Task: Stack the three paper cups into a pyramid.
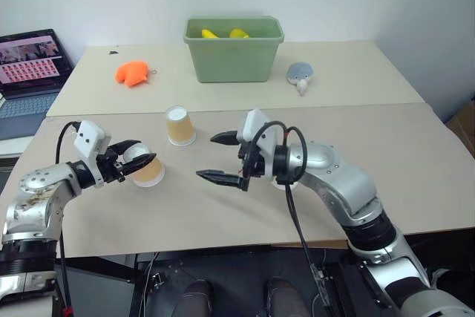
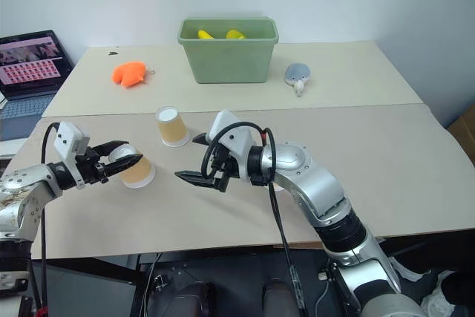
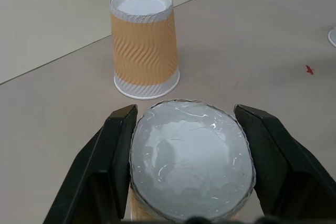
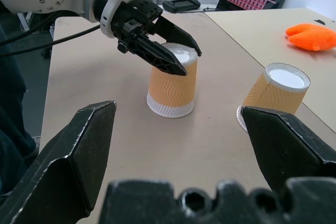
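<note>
One tan paper cup point(image 1: 151, 174) stands upside down on the table at the left, white base up. My left gripper point(image 1: 146, 151) is shut on its upper part, one black finger point(image 3: 113, 161) pressed on each side. A second upturned cup point(image 1: 180, 125) stands free just behind it and to the right. My right gripper point(image 1: 206, 157) hovers open near the table's middle, pointing left toward both cups, nothing between its fingers. Under the right wrist peeks a white rim point(image 1: 286, 182), apparently the third cup, mostly hidden by the arm.
A green bin point(image 1: 234, 61) holding yellow items stands at the back centre. An orange plush point(image 1: 132, 73) lies back left and a grey-blue toy point(image 1: 300, 74) back right. An open laptop point(image 1: 30, 64) sits off the far left. A seam point(image 1: 371, 106) crosses the tabletop.
</note>
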{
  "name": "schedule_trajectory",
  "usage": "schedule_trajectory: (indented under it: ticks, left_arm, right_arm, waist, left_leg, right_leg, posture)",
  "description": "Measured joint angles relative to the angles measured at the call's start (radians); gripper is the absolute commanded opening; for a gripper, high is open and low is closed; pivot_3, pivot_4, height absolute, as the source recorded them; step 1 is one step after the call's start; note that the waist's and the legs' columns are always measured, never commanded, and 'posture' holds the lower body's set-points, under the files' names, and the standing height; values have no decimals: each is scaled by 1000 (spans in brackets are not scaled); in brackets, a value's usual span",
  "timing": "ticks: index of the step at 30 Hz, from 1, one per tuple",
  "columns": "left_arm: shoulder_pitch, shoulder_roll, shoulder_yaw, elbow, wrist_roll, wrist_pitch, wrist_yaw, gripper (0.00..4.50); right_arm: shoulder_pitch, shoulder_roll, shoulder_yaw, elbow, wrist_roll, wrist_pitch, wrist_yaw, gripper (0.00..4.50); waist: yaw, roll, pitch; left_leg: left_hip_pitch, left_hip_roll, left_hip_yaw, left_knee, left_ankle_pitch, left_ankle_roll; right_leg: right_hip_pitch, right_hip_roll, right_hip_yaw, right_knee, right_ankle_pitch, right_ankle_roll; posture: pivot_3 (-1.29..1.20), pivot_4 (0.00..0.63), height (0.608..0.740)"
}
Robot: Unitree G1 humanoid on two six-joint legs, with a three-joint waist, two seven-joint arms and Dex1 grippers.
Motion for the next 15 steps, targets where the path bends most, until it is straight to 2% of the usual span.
schedule_trajectory:
  ticks: [5,9,15]
  left_arm:
    - [-29,0,-5,9,14,1,-2,2506]
    - [-114,-19,-31,6,13,3,-22,2506]
    - [-336,-90,-185,17,22,2,-140,2506]
  right_arm:
    - [0,-4,-7,3,-2,0,-3,4500]
    - [-4,-33,-51,35,-23,-2,-12,4500]
    - [-25,-60,-155,150,-90,-24,-91,4500]
  waist:
    - [1,0,0]
    - [10,0,0]
    - [15,-1,1]
  left_leg:
    - [0,0,0,0,0,0]
    - [-1,0,0,2,0,0]
    - [-3,-1,1,3,0,0]
  right_leg:
    - [0,0,0,0,0,0]
    - [1,0,-1,0,0,0]
    - [1,0,-1,0,0,0]
  posture:
    - [0,150,735]
    - [0,150,735]
    - [0,150,735]
